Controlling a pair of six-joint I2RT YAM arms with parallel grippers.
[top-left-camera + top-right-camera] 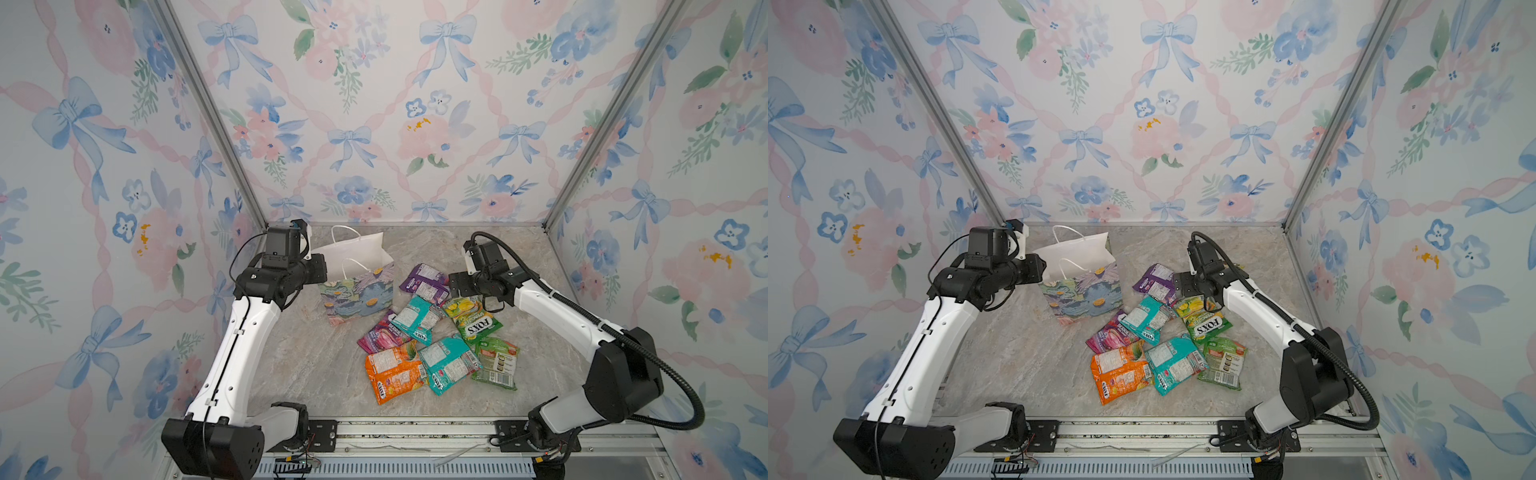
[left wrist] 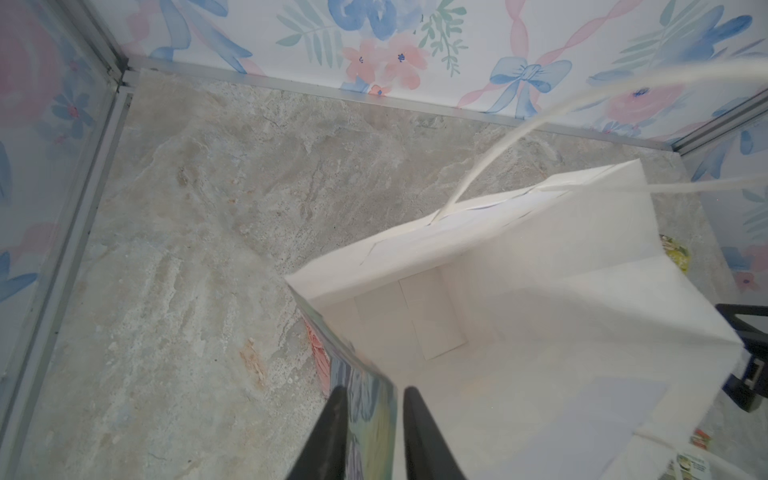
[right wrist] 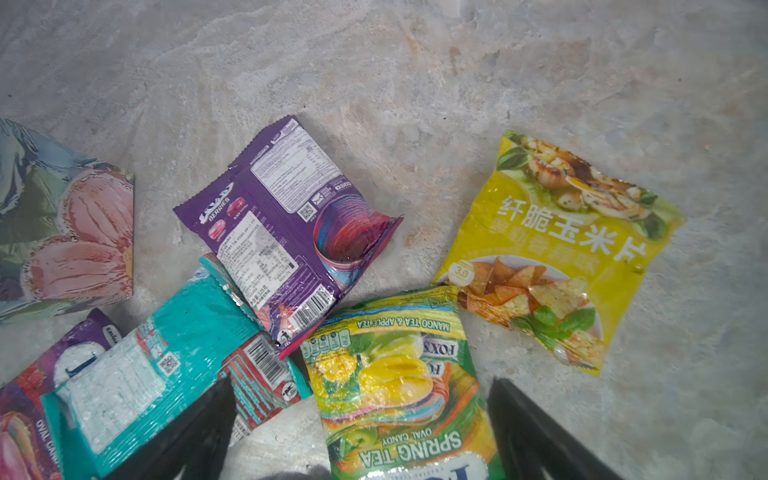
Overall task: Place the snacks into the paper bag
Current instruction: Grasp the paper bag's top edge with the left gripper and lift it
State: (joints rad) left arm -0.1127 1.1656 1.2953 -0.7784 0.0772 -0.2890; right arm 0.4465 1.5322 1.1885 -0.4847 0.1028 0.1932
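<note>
L jaws: my left gripper (image 2: 374, 390) is at the paper bag (image 2: 519, 307) rim, fingers part-way apart w/ the flowered side wall btwn them. Can't tell if they pinch it or only straddle it.
R jaws: my right gripper (image 3: 359, 384) is spread wide, gripping nothing, hanging low over the green FOX'S pkt (image 3: 395, 374).
Bag: upright at back-left of the tabletop (image 1: 291, 365), mouth open, cord handles up.
Snacks: all on the table, heaped right of and in front of the bag: purple pkt (image 1: 424, 282), teal pkt (image 1: 417, 318), berries pkt (image 1: 382, 332), orange pkt (image 1: 395, 374), 2nd teal pkt (image 1: 449, 363), dark green pkt (image 1: 496, 363), green FOX'S pkt, yellow chip pkt.
L wrist cam only: looks down inside the bag; plain white walls + bottom.
Both wrist cams: yellow chip pkt (image 3: 561, 249), its corner at the FOX'S pkt's corner; in both top views my right wrist covers it.
Top views: orange, 2nd teal, dark green pkts at the heap's front; R wrist cam doesn't reach them.
Edges: purple pkt's corner lies on the teal pkt; teal lies over the berries pkt. Bag's bottom corner is just beside those two, contact unclear.
Room: bare tabletop left-front btwn my left arm and the heap; more bare top behind the purple pkt up to the back wall. Front rail (image 1: 415, 432) runs along the near edge.
</note>
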